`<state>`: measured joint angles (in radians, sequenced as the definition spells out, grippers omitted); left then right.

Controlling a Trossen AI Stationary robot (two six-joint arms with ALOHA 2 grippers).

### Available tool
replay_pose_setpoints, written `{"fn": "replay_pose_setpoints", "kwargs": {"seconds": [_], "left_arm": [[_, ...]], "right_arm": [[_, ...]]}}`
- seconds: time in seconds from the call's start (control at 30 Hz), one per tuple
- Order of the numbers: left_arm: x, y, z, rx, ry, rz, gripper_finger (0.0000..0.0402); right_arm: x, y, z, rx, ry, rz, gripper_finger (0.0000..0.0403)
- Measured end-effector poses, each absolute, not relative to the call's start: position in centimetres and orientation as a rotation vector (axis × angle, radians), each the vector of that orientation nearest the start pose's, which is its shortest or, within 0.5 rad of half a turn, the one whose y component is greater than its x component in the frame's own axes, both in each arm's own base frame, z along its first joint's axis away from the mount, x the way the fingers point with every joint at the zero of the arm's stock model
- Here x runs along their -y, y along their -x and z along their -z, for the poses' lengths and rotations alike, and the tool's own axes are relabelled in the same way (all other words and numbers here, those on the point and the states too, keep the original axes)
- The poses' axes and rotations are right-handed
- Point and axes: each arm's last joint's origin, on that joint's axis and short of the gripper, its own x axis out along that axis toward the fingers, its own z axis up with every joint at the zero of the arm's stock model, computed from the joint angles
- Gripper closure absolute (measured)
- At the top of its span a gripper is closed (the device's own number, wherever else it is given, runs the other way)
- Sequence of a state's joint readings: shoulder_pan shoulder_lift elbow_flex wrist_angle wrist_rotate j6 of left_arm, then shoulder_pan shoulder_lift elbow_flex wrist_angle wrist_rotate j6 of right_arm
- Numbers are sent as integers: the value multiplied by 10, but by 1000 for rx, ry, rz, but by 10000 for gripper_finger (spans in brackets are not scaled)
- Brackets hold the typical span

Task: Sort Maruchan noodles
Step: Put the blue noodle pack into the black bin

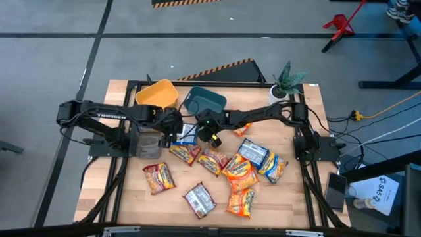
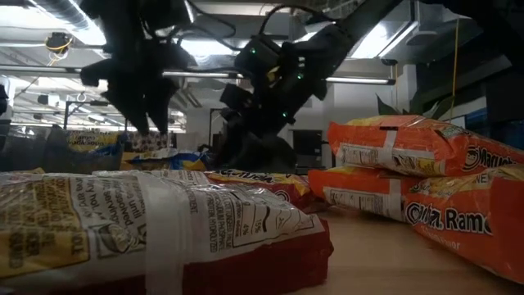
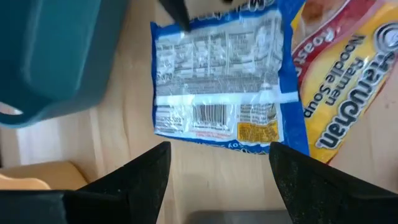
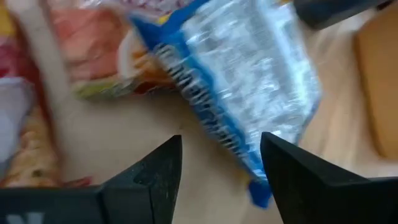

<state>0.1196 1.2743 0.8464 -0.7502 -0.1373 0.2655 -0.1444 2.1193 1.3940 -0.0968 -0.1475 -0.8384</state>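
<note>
1. Blue-silver packet lies flat on the table, at the far centre, just near of the teal bin and beside the yellow bin.
2. Left gripper hangs over this packet's left edge, jaws apart and empty.
3. Right gripper hangs at the packet's right side, jaws apart and empty.
4. Remaining noodle packets, orange, maroon and blue-silver, lie scattered across the near half of the table.

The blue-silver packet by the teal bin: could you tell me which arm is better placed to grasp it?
Probably left: its open pincer squarely frames the blue-silver packet, while the right pincer, also open, sees it skewed.
</note>
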Motion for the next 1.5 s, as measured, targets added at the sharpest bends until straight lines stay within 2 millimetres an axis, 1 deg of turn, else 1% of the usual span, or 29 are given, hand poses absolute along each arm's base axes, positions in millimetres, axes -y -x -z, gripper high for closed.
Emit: {"fn": "replay_pose_setpoints", "kwargs": {"seconds": [0.1, 0.23, 0.33, 0.43, 0.53, 0.87, 0.93, 1.0, 1.23, 1.3, 1.4, 1.5], "left_arm": [[-30, -221, -205, -1214, -257, -65, 134], [-32, -220, -194, -1196, -284, -112, 134], [-31, -218, -188, -1199, -309, -74, 134], [-30, -215, -179, -1191, -298, -37, 134], [-29, -215, -175, -1175, -290, -26, 134], [-28, -218, -176, -1128, -269, 9, 134], [-28, -219, -176, -1125, -266, 6, 134], [-28, -219, -176, -1118, -263, 5, 134], [-28, -220, -177, -1105, -261, 6, 134], [-28, -220, -177, -1107, -260, 7, 134], [-28, -220, -177, -1107, -218, -23, 134], [-29, -220, -182, -1117, -160, -109, 137]], "right_arm": [[60, -441, -135, -740, 680, -337, 200], [60, -442, -131, -726, 684, -331, 201], [60, -445, -128, -704, 693, -321, 201], [61, -449, -126, -670, 707, -305, 201], [62, -453, -126, -630, 718, -286, 201], [61, -459, -127, -553, 789, -257, 204], [59, -459, -127, -559, 798, -256, 217], [56, -459, -126, -571, 806, -260, 238], [42, -458, -123, -607, 862, -286, 358], [38, -458, -123, -613, 879, -281, 381], [33, -460, -125, -655, 894, -242, 396], [32, -460, -127, -718, 909, -206, 398]]}}
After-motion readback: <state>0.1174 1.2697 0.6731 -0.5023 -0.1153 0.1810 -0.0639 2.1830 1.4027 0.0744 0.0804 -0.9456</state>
